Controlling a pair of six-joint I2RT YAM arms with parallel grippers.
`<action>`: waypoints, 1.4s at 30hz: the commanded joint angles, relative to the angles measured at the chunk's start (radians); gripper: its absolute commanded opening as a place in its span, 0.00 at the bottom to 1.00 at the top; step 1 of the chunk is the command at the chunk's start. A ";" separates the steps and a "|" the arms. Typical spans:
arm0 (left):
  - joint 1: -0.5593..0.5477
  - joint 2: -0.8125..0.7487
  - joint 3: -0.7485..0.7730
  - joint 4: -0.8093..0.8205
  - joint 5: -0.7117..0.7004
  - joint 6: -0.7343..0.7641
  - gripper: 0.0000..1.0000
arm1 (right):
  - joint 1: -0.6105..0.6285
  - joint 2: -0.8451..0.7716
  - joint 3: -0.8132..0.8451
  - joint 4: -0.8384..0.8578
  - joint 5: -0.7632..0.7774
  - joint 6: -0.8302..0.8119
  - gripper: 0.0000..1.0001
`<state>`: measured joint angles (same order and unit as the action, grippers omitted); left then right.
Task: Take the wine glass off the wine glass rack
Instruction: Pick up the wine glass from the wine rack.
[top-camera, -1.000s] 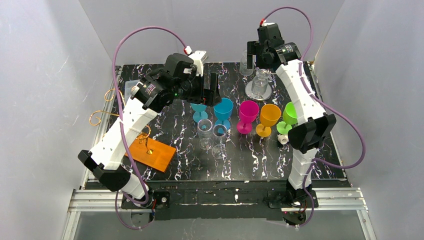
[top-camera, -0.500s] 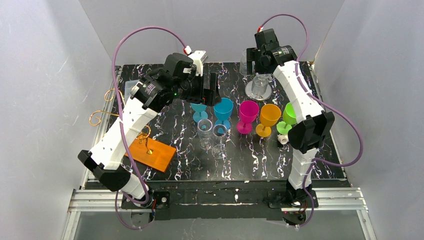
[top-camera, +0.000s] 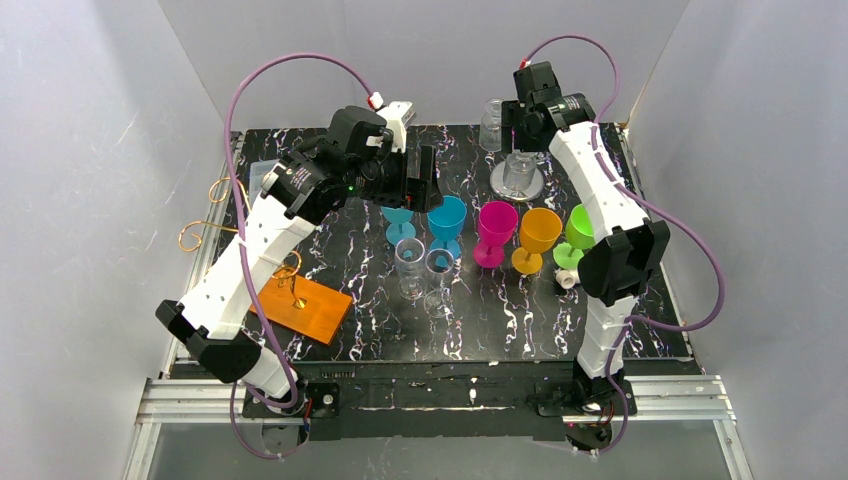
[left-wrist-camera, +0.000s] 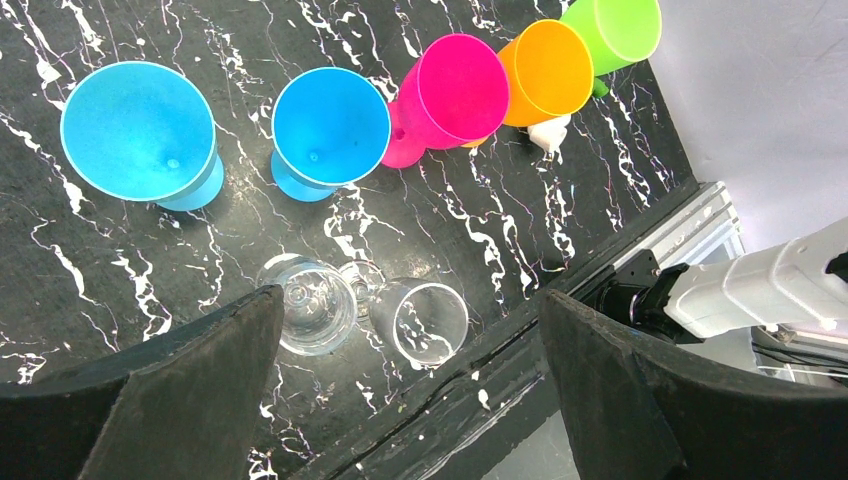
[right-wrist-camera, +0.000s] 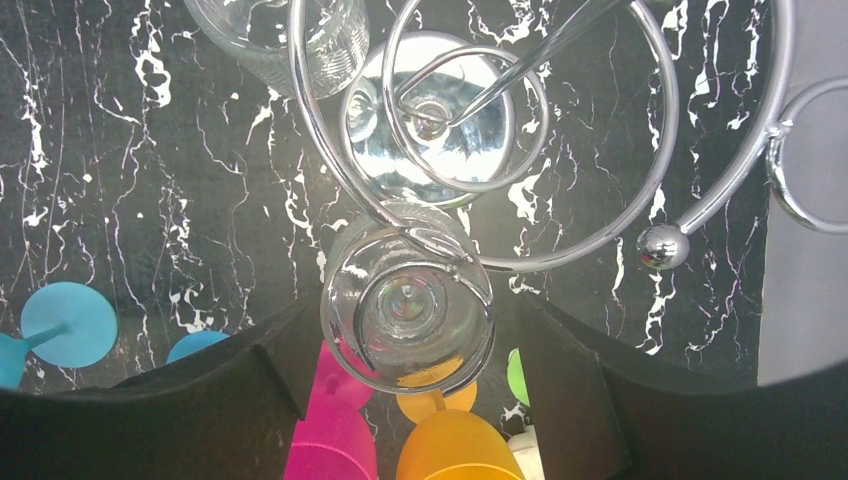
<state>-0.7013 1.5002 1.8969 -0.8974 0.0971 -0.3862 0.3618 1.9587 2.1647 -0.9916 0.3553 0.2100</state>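
Since a second ago: eased the right claw in over the wine glass rack, jaws narrowed but still apart. Now flanking the wine glass, hung upside down from the rack's ring, close on both sides, not visibly clamped. Left claw unmoved, wide open, gripping nothing.

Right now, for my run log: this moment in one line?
left hand: open, over blue cups | right hand: open, astride wine glass | wine glass: hanging on rack
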 joint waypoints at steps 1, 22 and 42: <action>0.007 -0.014 0.001 0.002 0.022 -0.003 0.98 | -0.003 -0.039 0.001 0.029 -0.016 0.009 0.75; 0.008 0.008 -0.022 0.025 0.041 -0.028 0.98 | -0.003 -0.090 0.034 0.021 -0.019 0.017 0.53; 0.007 0.032 -0.074 0.147 0.061 -0.159 0.98 | -0.003 -0.155 -0.021 0.014 -0.058 0.043 0.46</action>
<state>-0.7013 1.5177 1.8297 -0.8051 0.1436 -0.4839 0.3599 1.8874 2.1426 -1.0027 0.3054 0.2382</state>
